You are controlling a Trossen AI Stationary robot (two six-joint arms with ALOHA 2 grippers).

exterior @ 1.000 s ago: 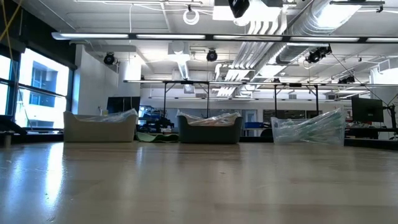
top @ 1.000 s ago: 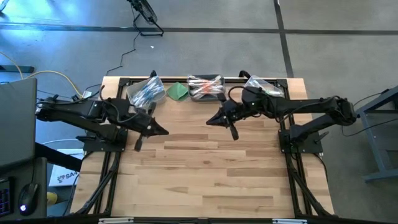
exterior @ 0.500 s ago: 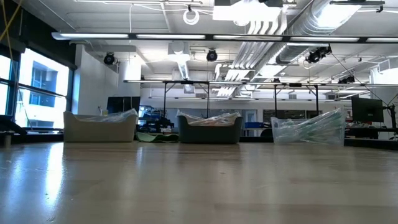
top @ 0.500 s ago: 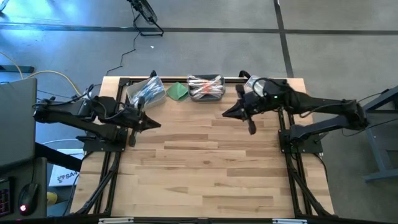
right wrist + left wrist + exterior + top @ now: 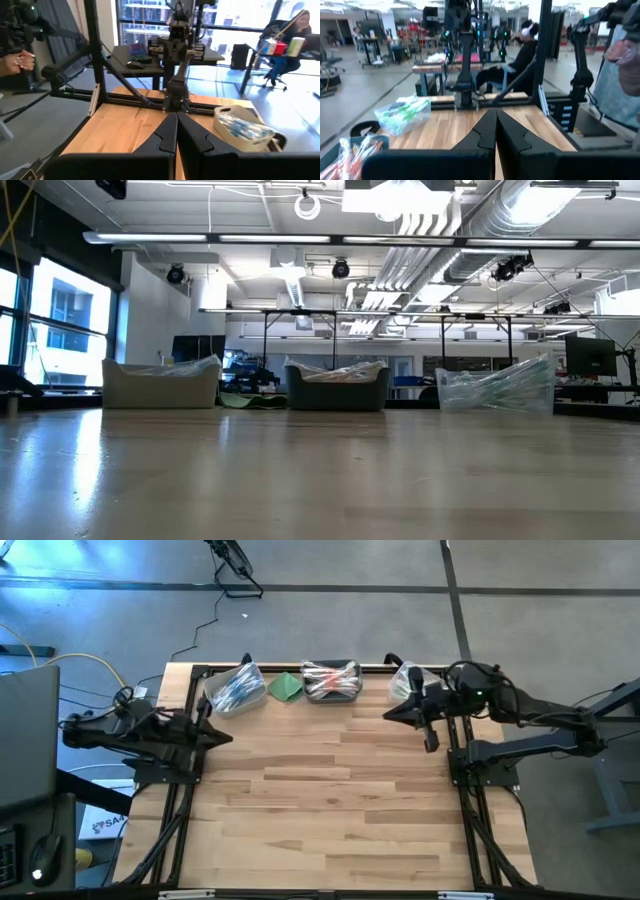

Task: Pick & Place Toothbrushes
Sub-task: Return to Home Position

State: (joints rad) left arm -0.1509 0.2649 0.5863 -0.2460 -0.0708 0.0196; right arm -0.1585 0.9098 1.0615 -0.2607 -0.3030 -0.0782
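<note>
Logged wood table (image 5: 330, 820) nearest. Found left gripper (image 5: 225, 737) above its left side, fingers pressed together, gripping nothing. Found right gripper (image 5: 388, 717) above the right side, slightly farther back, fingers likewise pressed together, gripping nothing. Noted along far edge, left to right: blue toothbrushes (image 5: 235, 688) in pale bin (image 5: 160, 392), green cloth (image 5: 286, 688), orange toothbrushes (image 5: 330, 680) in dark bin (image 5: 337, 398), green toothbrushes (image 5: 405, 683) in clear container (image 5: 495, 392).

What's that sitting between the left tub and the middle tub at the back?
A folded green cloth lies between the left tub and the middle tub, close beside the left one. The high view shows it plainly.
</note>
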